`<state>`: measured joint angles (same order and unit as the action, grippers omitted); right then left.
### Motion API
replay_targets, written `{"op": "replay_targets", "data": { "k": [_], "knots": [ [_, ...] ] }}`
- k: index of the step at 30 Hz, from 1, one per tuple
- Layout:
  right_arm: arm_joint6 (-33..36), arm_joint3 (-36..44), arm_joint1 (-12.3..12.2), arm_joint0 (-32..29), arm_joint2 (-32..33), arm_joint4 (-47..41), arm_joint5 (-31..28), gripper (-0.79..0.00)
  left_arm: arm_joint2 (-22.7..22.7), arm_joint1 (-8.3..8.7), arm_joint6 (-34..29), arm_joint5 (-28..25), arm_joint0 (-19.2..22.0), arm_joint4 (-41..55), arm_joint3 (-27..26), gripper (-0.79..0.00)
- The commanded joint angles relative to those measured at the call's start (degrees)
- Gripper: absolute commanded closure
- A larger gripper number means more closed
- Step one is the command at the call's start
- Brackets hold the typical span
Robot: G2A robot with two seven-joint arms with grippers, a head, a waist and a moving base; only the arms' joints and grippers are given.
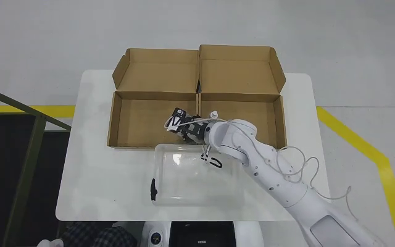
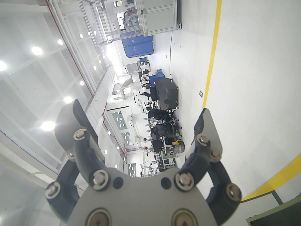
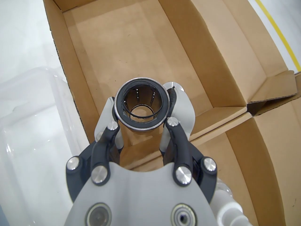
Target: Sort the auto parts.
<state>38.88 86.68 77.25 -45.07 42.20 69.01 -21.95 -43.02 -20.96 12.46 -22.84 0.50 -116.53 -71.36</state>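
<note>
Counting containers first: what sits on the table (image 1: 92, 154)? (K)

Two cardboard boxes side by side, lids folded back on the far side. Call them the left box (image 1: 139, 123) and the right box (image 1: 247, 120); their walls touch. The clear tray (image 1: 185, 182) lies just on the near side of both. (M)

Contents? (K)

In the left box, brown floor shows, and the bearing (image 3: 118, 104) is at the end next to the right box. The right box shows brown floor beyond the arm. A small black part (image 1: 152, 190) lies at the left edge of the clear tray; cannot tell if it is inside or on the rim. (M)

Bearing held how? (K)

Clenched in the right gripper (image 3: 142, 97), one finger on either side of the cylinder wall. The open bore faces the wrist camera, with rows of small balls visible inside. From above, that gripper sits over the left box, near the shared wall. Whether the bearing touches the floor, cannot tell. (M)

Other arm? (K)

The left gripper (image 2: 141, 109) is released, fingers wide apart and holding nothing, aimed at the hall (M)
</note>
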Motion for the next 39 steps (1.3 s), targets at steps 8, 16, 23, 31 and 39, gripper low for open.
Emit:
{"op": "replay_targets", "data": {
  "k": [8,16,23,31,39],
  "knots": [
    [0.1,-1.0,0.5,0.1,0.0,0.1,-0.4,-0.259,0.0,0.0,0.0,0.0,0.0,0.0,0.0,-0.785],
    [0.2,-1.6,0.8,0.1,0.2,0.4,-0.8,-0.28,0.0,0.0,0.0,0.0,0.0,0.0,0.0,-0.785],
    [0.3,-2.1,1.1,0.0,0.2,0.9,-1.2,-0.314,0.0,0.0,0.0,0.0,0.0,0.0,0.0,-0.785],
    [0.6,-2.0,1.4,-0.1,0.4,1.5,-1.5,-0.336,0.0,0.0,0.0,0.0,0.0,0.0,0.0,-0.785],
    [0.9,-1.7,1.5,-0.4,0.8,2.1,-1.9,-0.363,0.0,0.0,0.0,0.0,0.0,0.0,0.0,-0.785]
  ]
}}
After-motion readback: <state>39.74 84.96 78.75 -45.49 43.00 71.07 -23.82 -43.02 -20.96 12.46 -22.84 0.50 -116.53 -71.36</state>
